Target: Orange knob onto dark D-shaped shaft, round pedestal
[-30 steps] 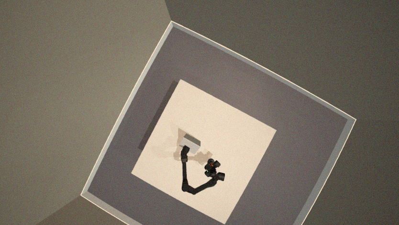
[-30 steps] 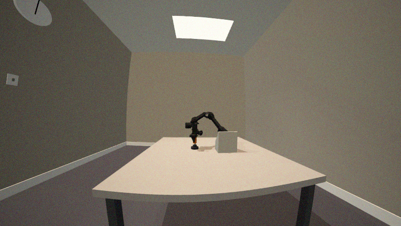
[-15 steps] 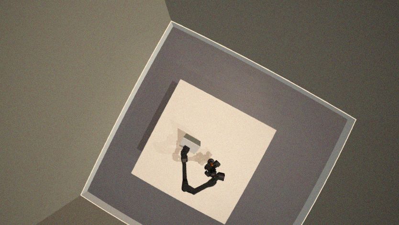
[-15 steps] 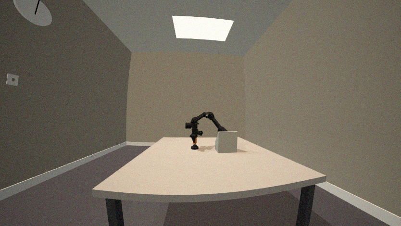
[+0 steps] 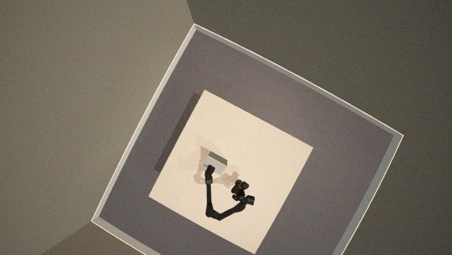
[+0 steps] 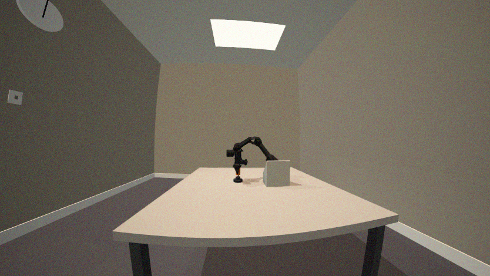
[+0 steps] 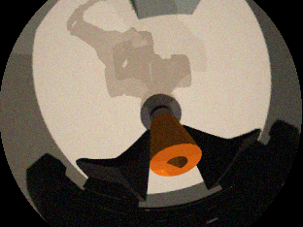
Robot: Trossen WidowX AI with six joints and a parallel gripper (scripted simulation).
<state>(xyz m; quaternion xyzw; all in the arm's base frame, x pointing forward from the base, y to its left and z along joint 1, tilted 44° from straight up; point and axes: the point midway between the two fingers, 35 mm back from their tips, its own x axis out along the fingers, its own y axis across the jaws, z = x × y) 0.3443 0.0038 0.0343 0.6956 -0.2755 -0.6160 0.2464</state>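
Observation:
The orange knob (image 7: 176,170) (image 6: 239,172) (image 5: 239,186) is upright between the fingers, its holed end toward the wrist camera. My gripper (image 7: 165,129) (image 6: 237,170) is shut on the knob. The knob's lower end is over the round dark pedestal (image 7: 147,113) (image 6: 237,180), at the shaft. In the exterior view a small dark piece shows between knob and pedestal, so the knob is not flat on the pedestal. The shaft is mostly hidden by the knob; its flat side does not show. Whether the shaft is inside the hole I cannot tell.
A grey-white block (image 5: 216,164) (image 6: 278,174) (image 7: 167,7) stands on the pale table (image 5: 252,142) (image 6: 247,212), beside the arm's base. The arm's shadow falls on the table between block and pedestal.

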